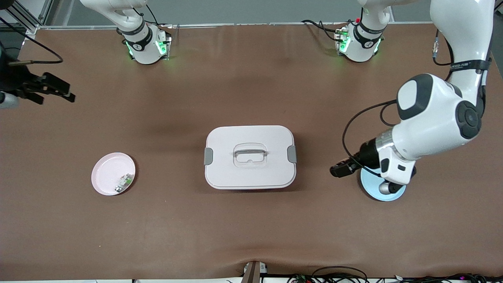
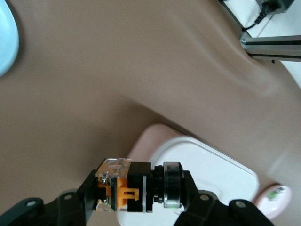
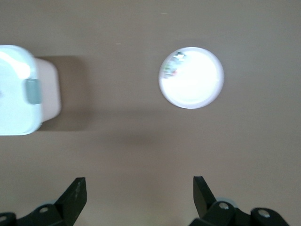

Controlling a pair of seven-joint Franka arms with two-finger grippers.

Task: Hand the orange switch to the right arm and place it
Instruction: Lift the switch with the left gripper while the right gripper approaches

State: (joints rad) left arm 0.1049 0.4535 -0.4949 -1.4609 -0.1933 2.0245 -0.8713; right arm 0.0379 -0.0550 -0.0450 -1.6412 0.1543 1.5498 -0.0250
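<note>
So the orange switch (image 2: 134, 188) is already up off the bench, clamped in the left tool (image 2: 141, 195), which hangs over the light blue plate (image 1: 375, 188) toward the left arm's end of the bench. The wrist view shows it best: the switch lies crosswise between the two fingers, its long axis running straight from one pad to the other, with the clear squarish cap against one finger and the black ringed barrel against the other. That's the bit the handover hangs on imo, since both ends are covered and the receiving tool would have to come in on the middle, across that axis. The right tool (image 1: 55, 88) is well away, up by the bench edge at the right arm's end, fingers spread wide with nothing in them, so there's a whole bench length to close, with the lidded white box (image 1: 250, 156) sitting mid-bench between them. The switch itself is a fair size: black body, orange band and clip, clear cap. The pink plate (image 1: 113, 173) holds a small white-and-green part (image 1: 125, 182), probably where the switch is headed
</note>
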